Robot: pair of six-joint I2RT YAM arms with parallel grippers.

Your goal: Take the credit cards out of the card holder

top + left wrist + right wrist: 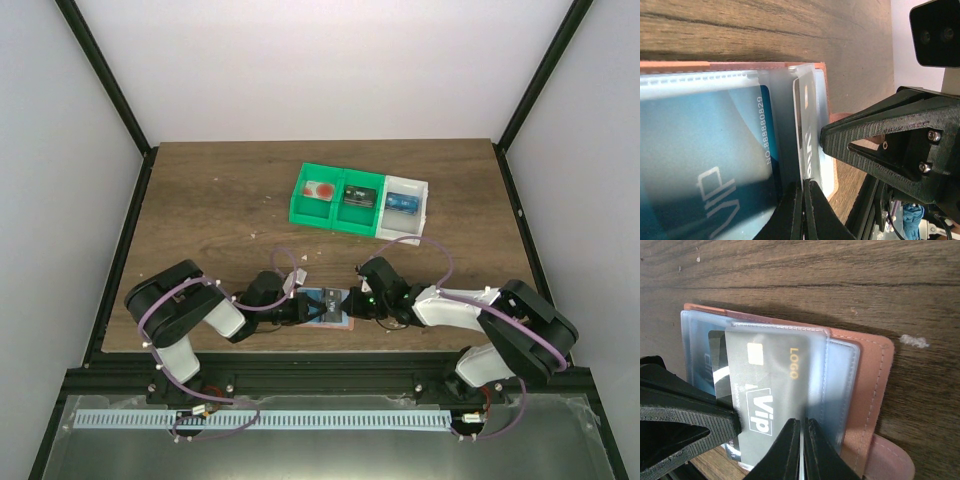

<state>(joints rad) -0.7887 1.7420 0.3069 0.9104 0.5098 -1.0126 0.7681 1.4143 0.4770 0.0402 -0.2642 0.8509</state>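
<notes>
Card [807, 115], pinched by left gripper [802, 205], should be drawn straight out while holder [870, 380] is pinned by closed right gripper [801, 440].

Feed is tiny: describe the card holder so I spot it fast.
On the wooden table, look at the middle of its near edge. The card holder lies flat there, thin and salmon-pink, unlike the boxy green and white bins farther back.

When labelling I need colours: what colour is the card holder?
Salmon-pink card holder; clearest in the right wrist view.
</notes>
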